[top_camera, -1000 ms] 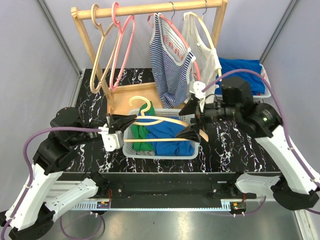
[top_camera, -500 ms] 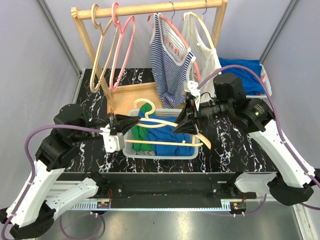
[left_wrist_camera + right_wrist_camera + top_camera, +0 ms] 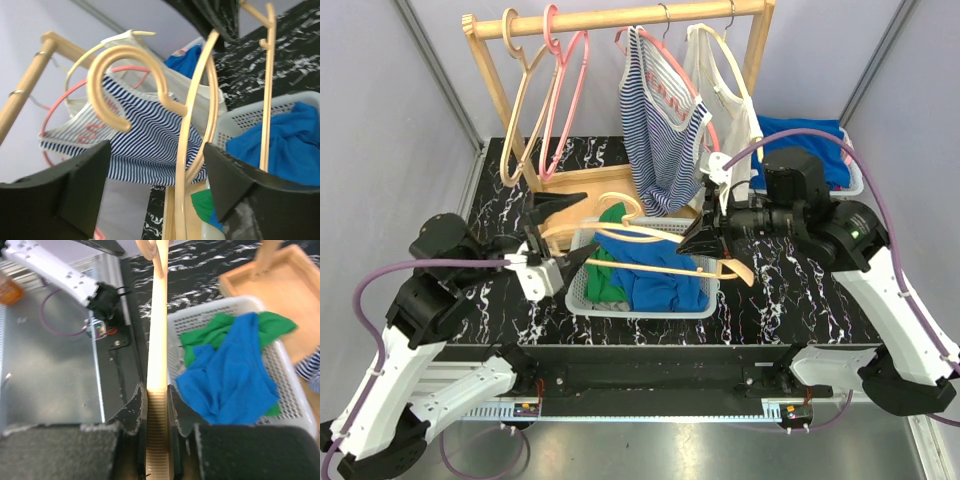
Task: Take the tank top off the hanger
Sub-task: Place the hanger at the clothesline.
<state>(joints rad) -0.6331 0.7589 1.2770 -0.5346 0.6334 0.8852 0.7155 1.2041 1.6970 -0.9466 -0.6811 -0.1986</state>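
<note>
Left gripper point(image 3: 570, 230): jaws spread wide, gripping nothing. In the left wrist view its black fingers point(image 3: 75, 185) stand either side of the end of the hanger's shoulder bar, clear of it.

Wooden garment rack point(image 3: 620, 18): stands at the rear of the black marbled table point(image 3: 790, 290). Its left end carries two bare hangers, a tan one point(image 3: 520, 90) and a pink one point(image 3: 565, 90).

White perforated plastic basket point(image 3: 640, 310): sits at the centre of the near table, between the arms.

Crumpled blue fabric tank top point(image 3: 655, 275): lies inside the basket, off the hanger, heaped beside a green cloth point(image 3: 610, 275). Its straps and neckline cannot be made out.

Beige curved-hook hanger point(image 3: 650, 240): bare, and held level above the basket.

- Top view: it spans the basket, hook toward the garment rack.
- Left wrist view: shows the hook point(image 3: 115, 75) against the striped top, which the overhead view does not.
- Right wrist view: shows the ribbed bar point(image 3: 157, 340) running straight out over the basket rim point(image 3: 295, 405), with the blue top point(image 3: 230, 375) below.

Blue-and-white striped tank top point(image 3: 660, 130): hangs on a pink hanger, just behind the basket.

White tank top point(image 3: 725, 100): hangs on a cream hanger beside it.

Right gripper point(image 3: 705, 240): jaws pinched on the hanger's bar, with a fingertip point(image 3: 135, 405) on each side.

White tray of blue cloth point(image 3: 805, 140): sits at the right rear corner.

Open table shows along the far left and near right.
</note>
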